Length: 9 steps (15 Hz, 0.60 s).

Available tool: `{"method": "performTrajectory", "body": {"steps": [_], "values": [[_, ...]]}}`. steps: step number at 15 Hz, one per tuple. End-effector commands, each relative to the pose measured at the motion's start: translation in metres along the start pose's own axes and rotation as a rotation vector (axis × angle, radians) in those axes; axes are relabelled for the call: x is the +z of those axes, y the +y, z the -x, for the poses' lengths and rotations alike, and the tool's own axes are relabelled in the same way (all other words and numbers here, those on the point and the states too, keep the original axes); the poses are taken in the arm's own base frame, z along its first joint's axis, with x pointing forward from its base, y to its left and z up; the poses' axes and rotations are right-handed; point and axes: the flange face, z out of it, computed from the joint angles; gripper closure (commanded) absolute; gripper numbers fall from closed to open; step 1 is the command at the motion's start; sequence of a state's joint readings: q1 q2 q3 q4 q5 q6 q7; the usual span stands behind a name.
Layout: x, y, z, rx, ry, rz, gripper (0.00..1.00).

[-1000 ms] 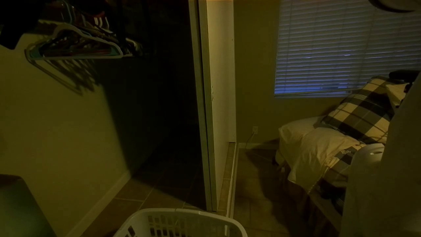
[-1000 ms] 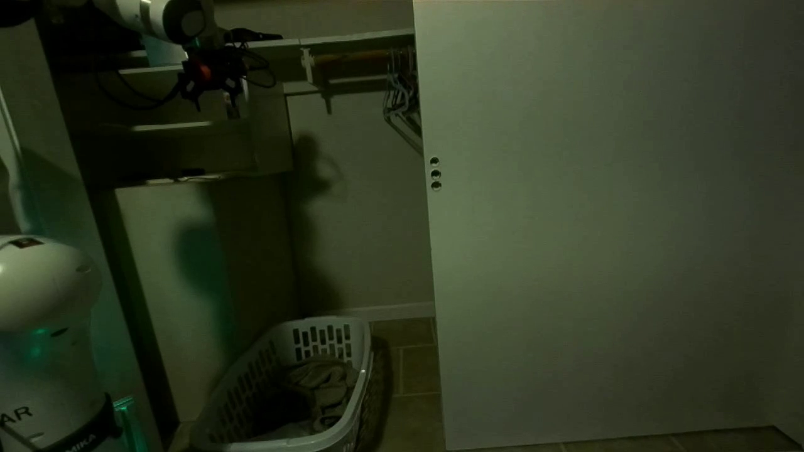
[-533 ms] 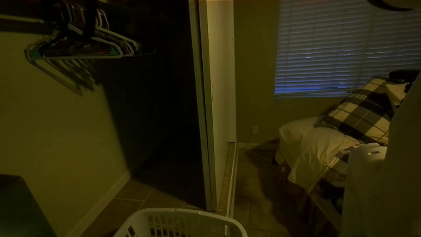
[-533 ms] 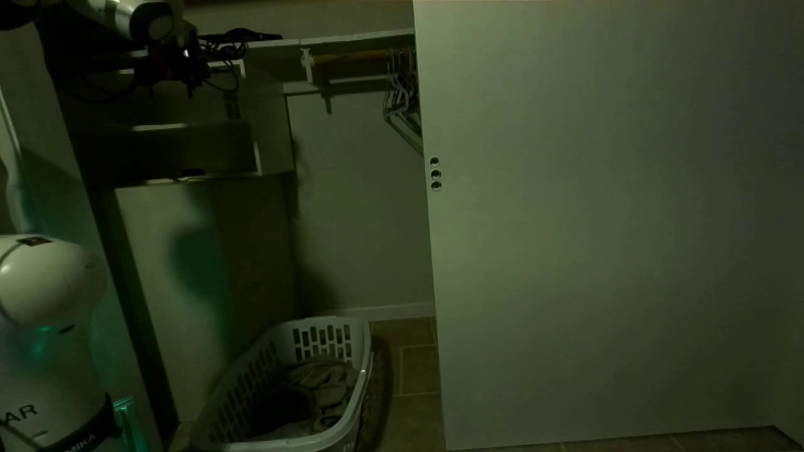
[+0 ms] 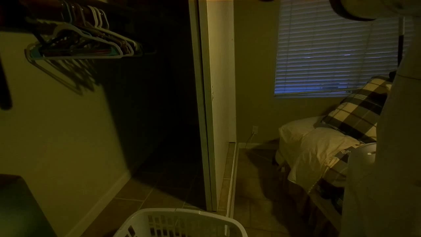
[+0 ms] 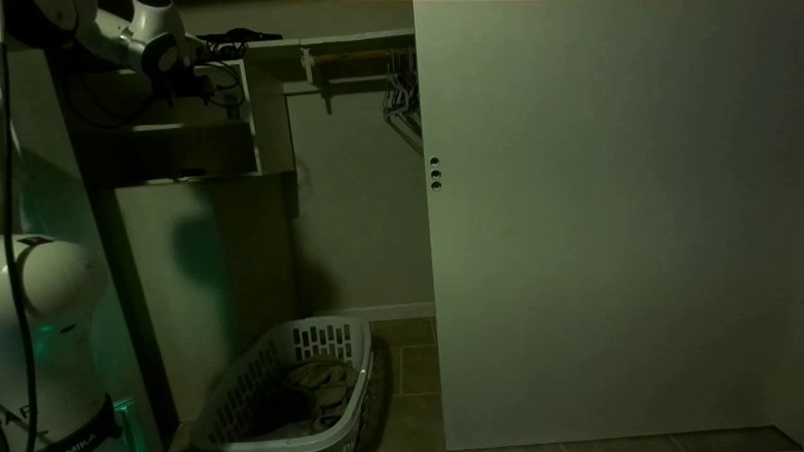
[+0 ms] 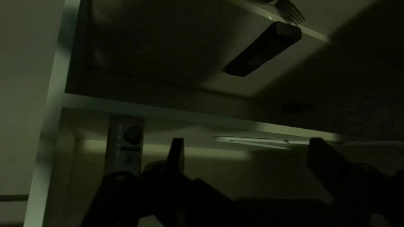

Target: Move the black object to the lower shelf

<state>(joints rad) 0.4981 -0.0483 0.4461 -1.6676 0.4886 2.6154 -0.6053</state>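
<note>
While the jaws stand spread apart, the black object (image 7: 262, 49) lies on the lower shelf's surface (image 7: 277, 64), one end at its front edge; a container (image 7: 124, 145) stands on the surface above (image 7: 189, 118), near its side edge.

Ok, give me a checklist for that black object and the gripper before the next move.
1. Gripper empty: ok; it stands open in the wrist view, nothing gripped.
2. Black object on the lower shelf: ok; it appears to lie there.
3. Black object set back from the front edge: not ok; one end reaches that edge in the wrist view.
4. Black object free of the fork-shaped item: cannot tell; they look very close, contact unclear.
5. Gripper clear of the can: cannot tell; they overlap in the wrist view, depth unclear.
6. Laundry basket out of the way: ok; on the floor, well below the gripper.
</note>
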Motion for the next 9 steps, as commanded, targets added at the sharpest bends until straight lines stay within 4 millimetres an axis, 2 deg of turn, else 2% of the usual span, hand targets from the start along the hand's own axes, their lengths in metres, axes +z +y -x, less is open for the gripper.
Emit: {"method": "performTrajectory", "body": {"steps": [1,4,9], "values": [[0.0062,0.0027,0.0015,0.016,0.014,0.017,0.0],[0.0152,0.0066,0.0043,0.037,0.031,0.031,0.0],[0.0134,0.0061,0.0016,0.039,0.037,0.032,0.0]]}}
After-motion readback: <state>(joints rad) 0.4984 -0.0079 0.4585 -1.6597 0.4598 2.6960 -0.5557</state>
